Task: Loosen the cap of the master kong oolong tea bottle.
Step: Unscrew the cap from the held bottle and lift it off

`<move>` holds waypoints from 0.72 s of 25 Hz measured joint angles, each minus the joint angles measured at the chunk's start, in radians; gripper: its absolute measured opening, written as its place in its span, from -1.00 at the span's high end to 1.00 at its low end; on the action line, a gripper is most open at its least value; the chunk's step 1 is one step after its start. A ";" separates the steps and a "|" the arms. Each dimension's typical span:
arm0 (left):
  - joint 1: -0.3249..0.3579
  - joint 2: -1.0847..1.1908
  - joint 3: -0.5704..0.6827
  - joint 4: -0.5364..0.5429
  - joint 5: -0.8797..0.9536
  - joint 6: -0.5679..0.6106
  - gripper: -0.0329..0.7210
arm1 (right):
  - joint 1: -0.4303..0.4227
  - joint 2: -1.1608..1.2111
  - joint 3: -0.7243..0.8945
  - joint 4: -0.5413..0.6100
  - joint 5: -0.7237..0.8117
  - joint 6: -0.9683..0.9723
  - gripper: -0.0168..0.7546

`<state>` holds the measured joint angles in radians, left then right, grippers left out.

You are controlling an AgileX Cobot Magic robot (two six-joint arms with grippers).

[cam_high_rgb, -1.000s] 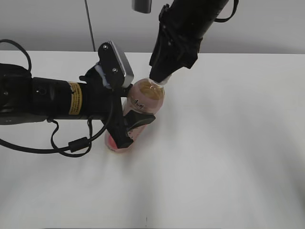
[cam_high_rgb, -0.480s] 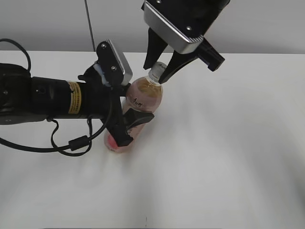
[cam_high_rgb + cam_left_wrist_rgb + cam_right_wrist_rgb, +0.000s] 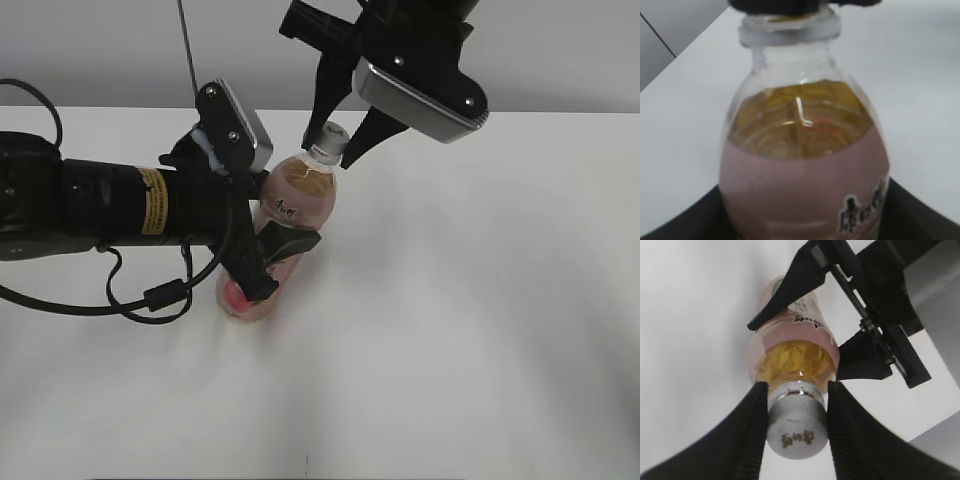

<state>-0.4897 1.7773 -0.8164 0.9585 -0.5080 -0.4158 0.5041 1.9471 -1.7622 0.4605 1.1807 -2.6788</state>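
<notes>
1. Standing on a white table (image 3: 480, 330), the master kong oolong tea bottle (image 3: 285, 235) leans slightly, its neck tipped toward the upper right in the exterior view.
2. Amber tea fills its clear shoulder, and a pink label with dark characters wraps the body below.
3. From the left of the exterior view, the left gripper (image 3: 270, 262) reaches in sideways and is clamped around the bottle's labelled middle, one black finger showing in front of the label.
4. In the left wrist view the bottle fills the picture, with the gripper's dark body visible at the bottom corners on either side of it.
5. Above, the right gripper (image 3: 338, 135) comes down from the top of the exterior view, its two black fingers (image 3: 322, 100) standing one on each side of the cap (image 3: 329, 141).
6. In the right wrist view the ribbed fingers sit against opposite sides of the cap with no gap visible, so this claw is gripping it.
7. The cap is grey and round, with small dark markings on its top face.
8. It sits on the bottle's neck, above a pale collar ring (image 3: 790, 35).
9. A black cable (image 3: 150, 295) loops beside the left arm on the table.
</notes>
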 joint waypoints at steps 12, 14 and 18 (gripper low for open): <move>0.000 0.000 -0.009 -0.011 -0.010 -0.007 -0.23 | 0.001 -0.015 0.002 -0.042 -0.024 -0.094 0.24; 0.000 0.000 -0.009 -0.011 -0.018 -0.007 -0.23 | 0.001 -0.020 0.002 -0.042 -0.021 -0.094 0.24; 0.000 0.000 -0.009 -0.008 -0.029 -0.007 -0.23 | 0.001 -0.024 0.002 -0.042 -0.009 -0.094 0.24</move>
<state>-0.4897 1.7773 -0.8250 0.9509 -0.5374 -0.4224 0.5051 1.9230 -1.7600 0.4184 1.1718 -2.7728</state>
